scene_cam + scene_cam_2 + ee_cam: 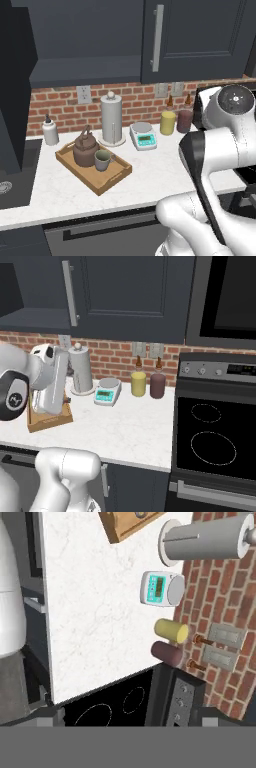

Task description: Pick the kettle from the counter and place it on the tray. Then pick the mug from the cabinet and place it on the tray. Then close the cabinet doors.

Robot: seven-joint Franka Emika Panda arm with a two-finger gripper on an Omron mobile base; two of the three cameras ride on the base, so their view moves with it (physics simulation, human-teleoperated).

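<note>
The dark-brown kettle (pixel 85 149) and the grey-green mug (pixel 103 160) stand side by side on the wooden tray (pixel 116 180), on the white counter (pixel 160 175). Above them the cabinet (pixel 85 40) shows its dark inside. Its left door (pixel 15 85) is swung open, while the right door (pixel 200 35) with its silver bar handle looks shut. My gripper (pixel 129 718) is open and holds nothing. It hangs high over the counter's right end, looking down near the stove. A corner of the tray (pixel 127 524) shows in the hand view, and my arm partly hides the tray (pixel 50 418) in the right base view.
Along the brick wall stand a white bottle (pixel 50 131), a paper towel holder (pixel 111 120), a kitchen scale (pixel 144 135), a yellow canister (pixel 168 122) and a maroon canister (pixel 184 121). A black stove (pixel 215 441) adjoins the counter on the right. A sink (pixel 7 187) lies at the left.
</note>
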